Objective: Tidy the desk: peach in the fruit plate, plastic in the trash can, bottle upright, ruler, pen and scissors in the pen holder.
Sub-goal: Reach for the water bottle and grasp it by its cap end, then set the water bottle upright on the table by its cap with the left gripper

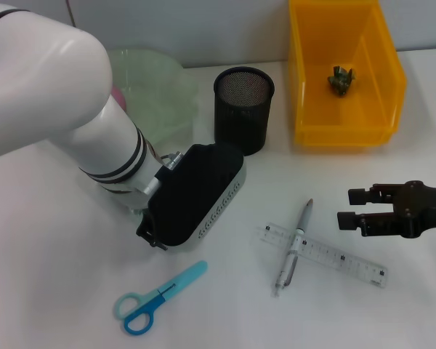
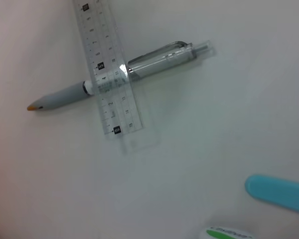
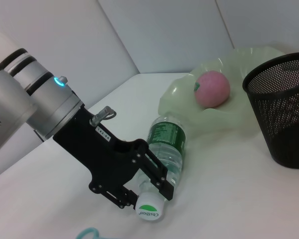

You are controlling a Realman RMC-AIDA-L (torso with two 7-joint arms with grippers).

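Left end effector [image 3: 148, 191] clamped around lying bottle [image 3: 167, 147] on white desk [image 1: 58, 291], right end effector [image 1: 352, 207] released, pale wall behind.

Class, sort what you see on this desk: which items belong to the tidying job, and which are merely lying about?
Job items:
pink peach in pale green fruit plate
clear plastic water bottle, at left gripper
transparent ruler
silver pen
blue scissors
black mesh pen holder
yellow bin holding crumpled scrap

Lying about:
nothing visible
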